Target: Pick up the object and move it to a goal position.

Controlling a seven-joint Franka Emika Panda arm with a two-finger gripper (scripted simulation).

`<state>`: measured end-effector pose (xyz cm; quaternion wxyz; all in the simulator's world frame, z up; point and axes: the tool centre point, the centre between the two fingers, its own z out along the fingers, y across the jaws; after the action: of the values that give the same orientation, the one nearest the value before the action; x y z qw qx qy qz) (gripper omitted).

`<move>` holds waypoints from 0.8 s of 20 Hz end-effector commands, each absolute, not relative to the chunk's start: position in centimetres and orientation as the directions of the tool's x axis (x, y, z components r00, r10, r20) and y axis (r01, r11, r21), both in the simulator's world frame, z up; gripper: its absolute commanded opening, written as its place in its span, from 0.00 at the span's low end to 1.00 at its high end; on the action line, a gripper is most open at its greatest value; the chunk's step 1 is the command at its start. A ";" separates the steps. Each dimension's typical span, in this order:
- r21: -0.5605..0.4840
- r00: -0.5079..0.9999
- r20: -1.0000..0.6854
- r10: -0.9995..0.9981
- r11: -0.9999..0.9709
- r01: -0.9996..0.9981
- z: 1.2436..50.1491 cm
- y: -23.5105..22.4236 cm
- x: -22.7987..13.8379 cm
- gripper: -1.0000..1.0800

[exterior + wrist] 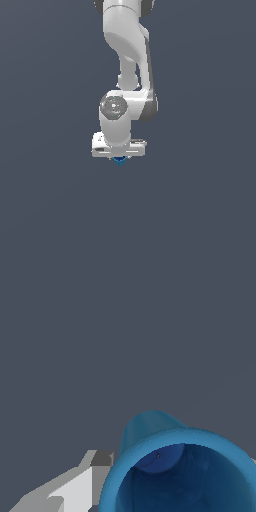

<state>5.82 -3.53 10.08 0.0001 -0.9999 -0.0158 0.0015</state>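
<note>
The object (150, 428) is a small blue cup, and its hollow round mouth faces the wrist camera and fills the lower part of that view. My white gripper (177, 461) is shut on it. One finger (80, 486) presses against the cup's rim, and the other finger shows only as a sliver at the picture's edge. In the exterior view, only a small blue bit of the object (119, 160) peeks out under the white hand, where the gripper (119, 158) points straight down. The fingers themselves are mostly hidden there.
The arm (125, 60) comes down from the top middle of the exterior view. Plain dark grey ground (200, 200) lies all around, with no other objects or markers showing.
</note>
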 end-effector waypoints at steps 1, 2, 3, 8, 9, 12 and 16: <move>0.000 1.000 -0.001 0.031 -1.000 0.031 12.5 -4.7 5.9 0.00; -0.001 1.000 0.000 0.031 -1.000 0.031 13.6 -5.2 6.0 0.00; -0.001 1.000 0.000 0.031 -1.000 0.031 14.7 -5.7 6.0 0.00; -0.001 1.000 0.000 0.031 -1.000 0.031 20.0 -8.2 6.2 0.00; -0.001 1.000 0.000 0.031 -1.000 0.031 21.1 -8.7 6.3 0.00; -0.001 1.000 0.000 0.031 -1.000 0.031 24.3 -10.3 6.5 0.00; -0.001 1.000 0.000 0.031 -1.000 0.031 28.4 -12.2 6.7 0.00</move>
<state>6.66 -11.48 26.75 0.0005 -0.9999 -0.0155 0.0002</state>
